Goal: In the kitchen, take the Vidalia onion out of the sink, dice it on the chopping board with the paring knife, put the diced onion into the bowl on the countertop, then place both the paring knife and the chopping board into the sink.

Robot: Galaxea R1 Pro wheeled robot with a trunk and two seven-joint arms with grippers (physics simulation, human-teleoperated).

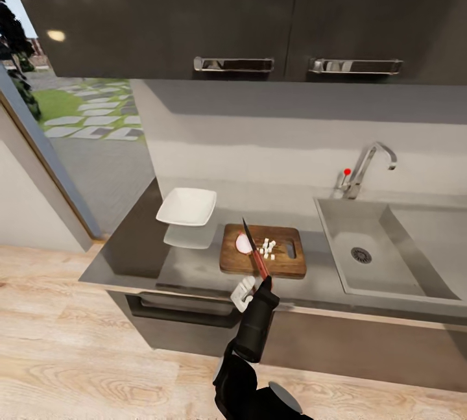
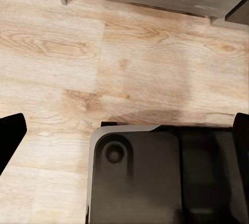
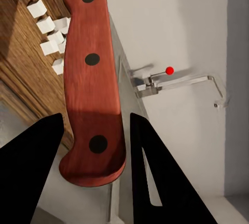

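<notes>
Head view first: long glossy countertop (image 1: 130, 251) under two dark wall cabinets, each with one chrome handle (image 1: 233, 64). On the left, one white bowl (image 1: 187, 206). Just beside it, one chopping board (image 1: 263, 250), carrying a remaining chunk of Vidalia onion (image 1: 243, 244) and a cluster of small white diced bits (image 1: 267, 248), roughly eight. To the right, the sink (image 1: 415, 264) with round drain, curved tap (image 1: 373, 163) and one red knob. Right gripper (image 1: 250, 290) raised at the counter's front edge, clamped on the paring knife (image 1: 255, 252), blade slanting up over the board between onion chunk and dice. Wooden floor (image 1: 65, 342) below; window with garden paving at far left.

Left wrist view: pale floor planks, a dark part of the robot's own body (image 2: 166, 177) beneath. Black fingers (image 2: 10, 135) spread at opposite edges, nothing between them.

Right wrist view: red-brown knife handle (image 3: 93, 83) with three dark rivets, gripped between two black fingers (image 3: 31, 172). Board (image 3: 26, 78), dice and onion beyond; tap (image 3: 181, 83) further off. No readable writing anywhere.
</notes>
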